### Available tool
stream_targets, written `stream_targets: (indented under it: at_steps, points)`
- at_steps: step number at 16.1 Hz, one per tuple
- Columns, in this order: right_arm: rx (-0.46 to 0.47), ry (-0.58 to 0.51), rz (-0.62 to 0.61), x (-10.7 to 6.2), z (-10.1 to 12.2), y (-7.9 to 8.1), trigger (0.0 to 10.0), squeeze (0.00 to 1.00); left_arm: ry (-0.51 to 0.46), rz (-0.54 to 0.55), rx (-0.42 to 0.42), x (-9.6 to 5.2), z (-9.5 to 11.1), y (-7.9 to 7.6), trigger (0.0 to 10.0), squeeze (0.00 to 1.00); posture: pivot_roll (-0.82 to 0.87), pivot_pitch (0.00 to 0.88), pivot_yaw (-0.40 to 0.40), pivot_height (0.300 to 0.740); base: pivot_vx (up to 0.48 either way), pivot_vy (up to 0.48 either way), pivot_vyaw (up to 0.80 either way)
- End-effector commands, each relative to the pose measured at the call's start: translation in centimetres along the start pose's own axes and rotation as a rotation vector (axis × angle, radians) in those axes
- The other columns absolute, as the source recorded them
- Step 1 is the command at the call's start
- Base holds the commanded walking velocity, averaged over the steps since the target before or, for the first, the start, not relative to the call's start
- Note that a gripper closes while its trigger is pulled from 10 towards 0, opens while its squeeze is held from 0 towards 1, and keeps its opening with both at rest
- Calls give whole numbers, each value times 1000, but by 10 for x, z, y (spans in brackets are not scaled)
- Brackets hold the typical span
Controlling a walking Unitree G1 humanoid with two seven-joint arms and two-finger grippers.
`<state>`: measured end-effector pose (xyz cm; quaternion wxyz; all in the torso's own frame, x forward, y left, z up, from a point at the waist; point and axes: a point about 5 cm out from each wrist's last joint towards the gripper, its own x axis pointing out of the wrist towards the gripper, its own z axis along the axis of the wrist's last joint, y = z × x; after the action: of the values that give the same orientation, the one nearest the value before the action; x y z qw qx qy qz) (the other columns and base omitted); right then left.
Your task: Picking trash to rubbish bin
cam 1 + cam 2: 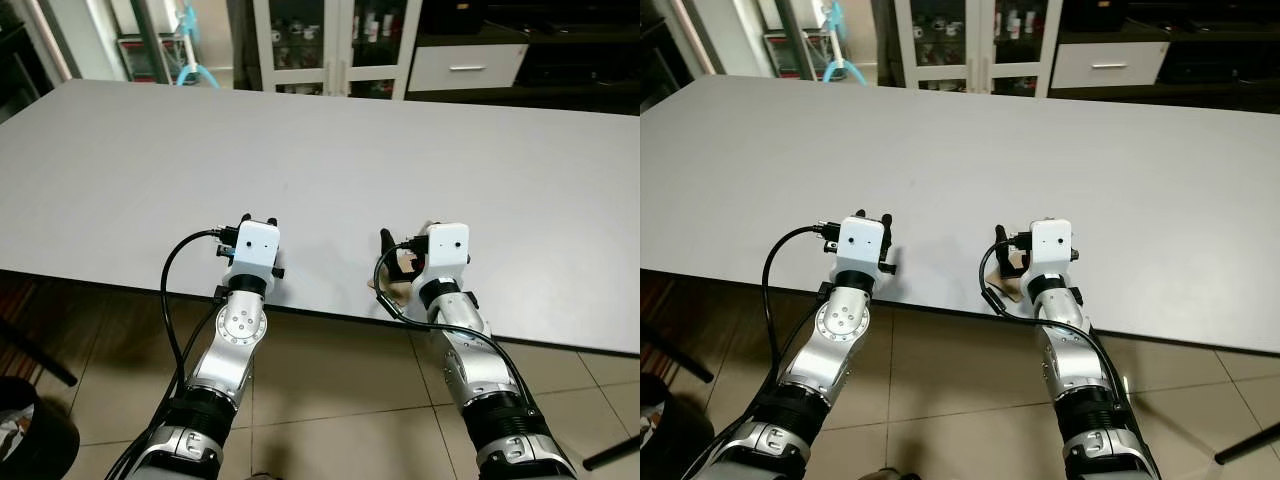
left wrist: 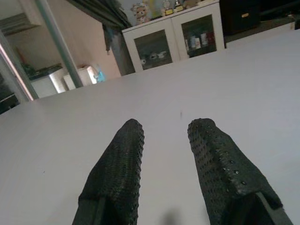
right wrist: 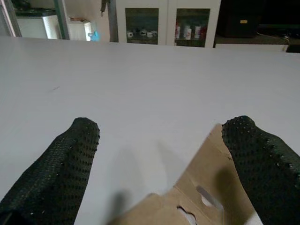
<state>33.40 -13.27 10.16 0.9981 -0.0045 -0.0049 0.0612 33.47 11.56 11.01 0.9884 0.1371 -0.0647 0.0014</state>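
Right gripper [image 3: 159, 140] agape over cardboard scrap [image 3: 206, 187]

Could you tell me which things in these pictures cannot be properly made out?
- Cardboard piece: the right wrist view's lower edge cuts it off; in the head views the right end effector and its wrist hide most of it.
- Dark bin: cut off at the left eye view's corner; contents unreadable.
- Items in the glass cabinet: too small to identify.
- Left end effector: open over bare table.
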Motion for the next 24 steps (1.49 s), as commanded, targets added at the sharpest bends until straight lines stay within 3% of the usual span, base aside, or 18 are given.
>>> stream_targets:
  at_steps: [1,3,4,7,8,9,11,13,15,18,21,24]
  points:
    - [1,22,-19,1,-2,-3,10000,1000,20,-30,-5,-1,-3,-2,10000,0,-73,61,35,740,0,0,0]
    - [-1,33,-38,1,-3,-6,10000,1000,33,-117,-18,-1,-6,-8,10000,0,-73,62,34,740,0,0,0]
    - [-4,36,-46,1,-4,-8,10000,1000,46,-174,-78,-1,-7,-9,10000,0,-75,65,32,740,0,0,0]
    - [-11,47,-51,0,-5,-10,10000,1000,64,-196,-98,8,-7,11,10000,0,-71,68,32,740,0,0,0]
    - [-15,50,-49,0,-6,-10,10000,863,60,-221,-111,12,-5,20,10000,0,-69,71,31,740,0,0,0]
    - [-19,50,-48,0,-6,-9,10000,0,47,-255,-110,14,-2,27,10000,0,-69,72,29,740,0,0,0]
    - [-23,52,-49,0,-5,-10,10000,0,16,-389,-65,20,8,45,10000,0,-69,71,25,740,0,0,0]
    - [-7,52,-55,0,-3,-15,10000,0,-10,-407,-23,26,20,64,10000,0,-67,71,22,740,0,0,0]
    - [-10,46,-58,1,0,-20,10000,0,-31,-427,-15,29,28,70,10000,0,-65,70,18,740,0,0,0]
    - [-9,-12,-111,2,16,-33,10000,0,-30,-484,-36,26,28,65,10000,0,-73,68,13,740,0,0,0]
    - [-52,-88,-234,4,40,-62,10000,0,-1,-588,-90,18,22,43,10000,0,-77,59,6,740,0,0,0]
    - [-71,-65,-277,3,40,-76,10000,0,12,-651,-100,14,21,32,10000,0,-77,61,6,740,0,0,0]
